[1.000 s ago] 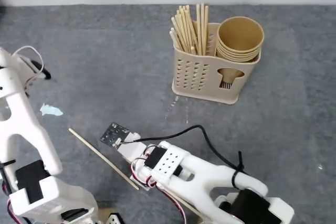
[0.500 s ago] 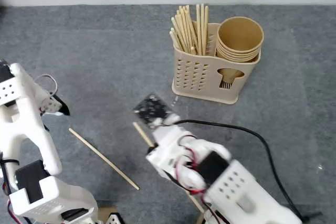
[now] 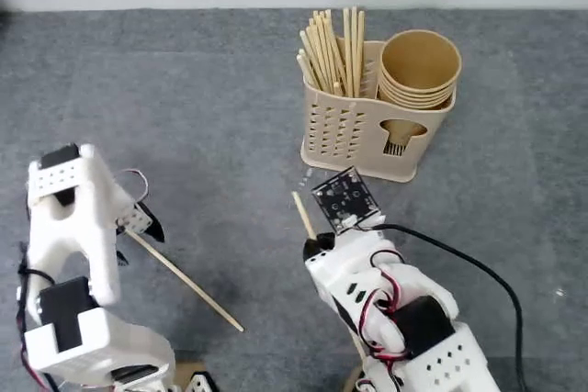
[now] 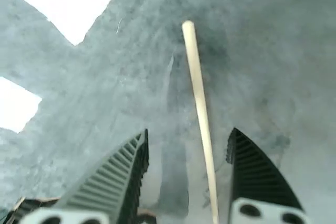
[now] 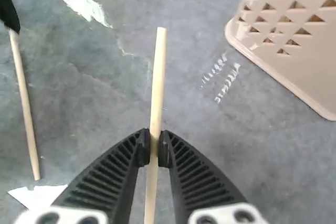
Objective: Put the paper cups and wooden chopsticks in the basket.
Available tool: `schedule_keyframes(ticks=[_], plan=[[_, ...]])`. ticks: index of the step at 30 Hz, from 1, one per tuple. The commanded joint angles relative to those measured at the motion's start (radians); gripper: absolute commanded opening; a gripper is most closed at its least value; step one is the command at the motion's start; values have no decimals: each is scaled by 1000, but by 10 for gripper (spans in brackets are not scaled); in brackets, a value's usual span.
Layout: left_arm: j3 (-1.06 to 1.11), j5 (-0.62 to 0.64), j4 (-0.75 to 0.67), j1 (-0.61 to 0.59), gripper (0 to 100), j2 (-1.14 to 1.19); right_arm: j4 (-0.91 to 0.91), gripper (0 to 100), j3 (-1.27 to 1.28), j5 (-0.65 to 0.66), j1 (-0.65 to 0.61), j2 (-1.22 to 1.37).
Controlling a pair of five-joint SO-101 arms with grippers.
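Grey table (image 3: 184,80), w/ the basket (image 3: 354,140) toward its far side. Right arm (image 3: 395,319) is on the near side of the basket, just short of it. Left arm (image 3: 69,245) is well off to the basket's near-left.

Paper cups (image 3: 420,66) sit nested in the basket's right compartment. The chopstick bundle (image 3: 333,48) stands in its left one.

Right gripper (image 5: 150,141) is clamped on the held chopstick (image 5: 156,77). The tip points at the basket's near-left corner, not touching it.

Left gripper (image 4: 189,153) has its fingers spread, straddling one end of the loose chopstick (image 4: 197,93). That stick lies flat, well apart from the basket.

Step in hand, prob.: get the held stick into the basket's left compartment.
- Lift first so the tip clears the rim.
- Tilt it near-vertical & aim beside the bundle, not onto it.
- Release only once the lower end is inside.
- The stick pokes out both sides of the jaws, so watch for pivoting.
- Left side: the loose stick sits off-centre btw the fingers, so centre up before closing.
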Motion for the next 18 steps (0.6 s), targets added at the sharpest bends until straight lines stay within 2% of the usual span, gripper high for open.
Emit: schedule_keyframes(ticks=[1, 13, 15, 18], plan=[[16, 0, -66, 8, 235, -40, 1, 8, 6, 14, 19, -25], [157, 32, -284, 8, 232, -34, 1, 8, 14, 8, 15, -28], [180, 31, -307, 8, 198, -34, 1, 8, 14, 8, 15, -28], [213, 31, -330, 8, 93, -34, 1, 8, 14, 8, 13, -28]])
